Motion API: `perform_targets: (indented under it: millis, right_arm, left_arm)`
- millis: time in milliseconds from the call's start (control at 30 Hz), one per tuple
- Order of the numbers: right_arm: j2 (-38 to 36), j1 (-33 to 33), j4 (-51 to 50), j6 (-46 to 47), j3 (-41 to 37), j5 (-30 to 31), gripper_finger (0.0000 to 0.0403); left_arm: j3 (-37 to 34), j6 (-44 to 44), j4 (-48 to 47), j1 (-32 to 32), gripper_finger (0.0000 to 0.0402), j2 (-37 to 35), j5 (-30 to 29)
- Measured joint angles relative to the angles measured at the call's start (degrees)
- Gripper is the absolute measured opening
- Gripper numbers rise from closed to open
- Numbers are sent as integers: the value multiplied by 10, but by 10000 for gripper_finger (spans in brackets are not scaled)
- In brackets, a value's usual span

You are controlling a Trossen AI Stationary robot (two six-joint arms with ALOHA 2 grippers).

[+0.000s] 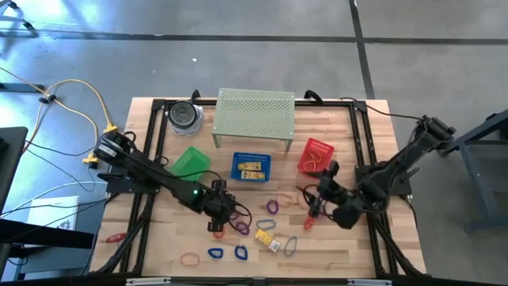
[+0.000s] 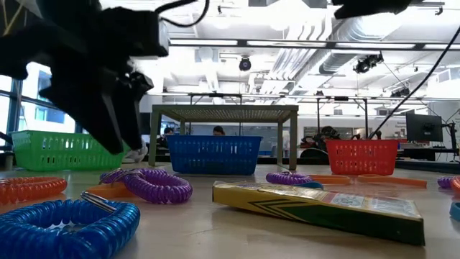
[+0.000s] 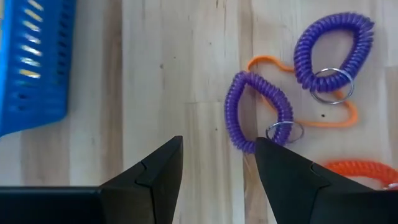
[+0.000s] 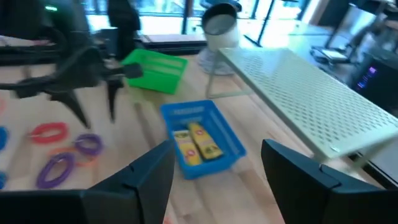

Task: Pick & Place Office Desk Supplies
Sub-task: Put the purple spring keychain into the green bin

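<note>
Three small baskets sit across the middle of the surface (image 1: 159, 246): green basket (image 1: 190, 162) toward the left edge, blue basket (image 1: 251, 166) holding yellow blocks (image 1: 252, 170), red basket (image 1: 317, 155) toward the right edge. Behind them stand a round metal cup (image 1: 184, 116) and a perforated pale shelf (image 1: 254, 114). The left end effector (image 1: 221, 216) hangs open over bare wood just beside a purple coil loop (image 3: 256, 112) with a metal ring, which overlaps a thin orange band (image 3: 336, 118). Blue coil loops (image 1: 227, 253) and another yellow block (image 1: 267, 238) lie near the front edge. The right end effector (image 1: 311, 213) is open, empty, raised right of centre.
</note>
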Motion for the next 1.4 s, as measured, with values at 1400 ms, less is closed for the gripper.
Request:
perform_targets:
  millis: [1400]
  right_arm:
    - [63, -41, 31, 9, 0, -102, 231]
  left_arm:
    - [2, -114, 44, 6, 191, 107, 15]
